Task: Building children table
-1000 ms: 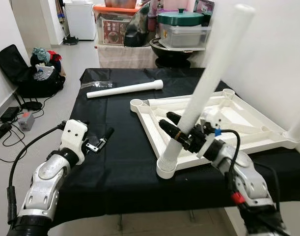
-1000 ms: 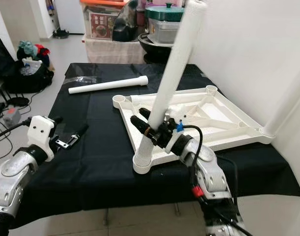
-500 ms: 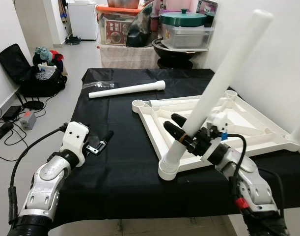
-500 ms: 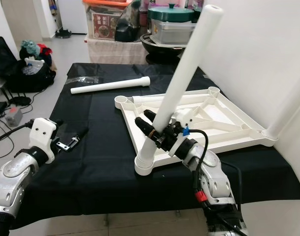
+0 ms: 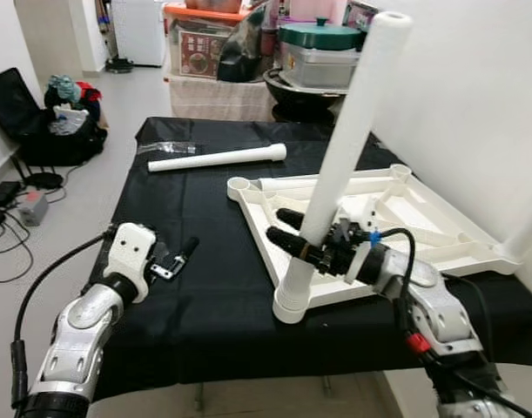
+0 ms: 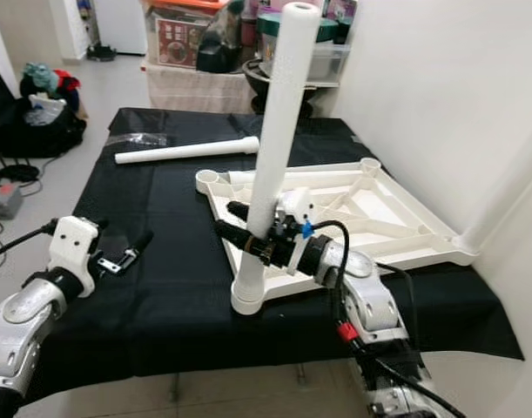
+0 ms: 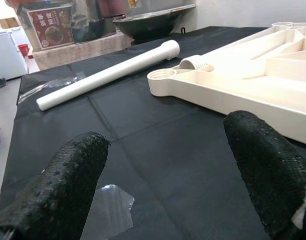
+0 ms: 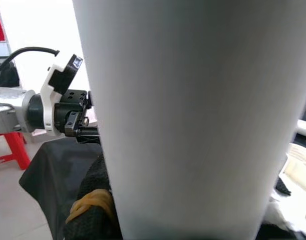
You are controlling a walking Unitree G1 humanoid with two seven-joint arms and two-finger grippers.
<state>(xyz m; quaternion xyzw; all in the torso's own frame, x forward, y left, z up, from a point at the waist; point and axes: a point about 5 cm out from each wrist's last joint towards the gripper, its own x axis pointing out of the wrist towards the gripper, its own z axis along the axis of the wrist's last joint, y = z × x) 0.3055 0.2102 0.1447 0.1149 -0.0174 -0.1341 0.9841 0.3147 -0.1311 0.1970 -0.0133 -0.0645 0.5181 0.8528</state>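
Observation:
The white table top (image 5: 422,209) lies upside down on the black-clothed table. A white leg (image 5: 348,139) stands in its near left corner socket (image 5: 290,305), leaning slightly right. My right gripper (image 5: 287,228) is shut on this leg low down, and the leg (image 8: 183,115) fills the space between its fingers. Another leg (image 6: 501,192) rises from the right corner by the wall. A third leg (image 5: 215,158) lies loose on the cloth at the back left. My left gripper (image 7: 163,165) hovers open over bare cloth at the near left, holding nothing.
A clear plastic bag (image 5: 170,148) lies near the loose leg. Boxes and a lidded pot (image 5: 318,52) stand behind the table. A white wall (image 5: 474,104) runs close along the right. A black bag (image 5: 39,139) and cables lie on the floor at left.
The held leg has swung from a strong rightward lean to nearly upright in its socket. The left gripper has stayed in place; the camera shifted slightly.

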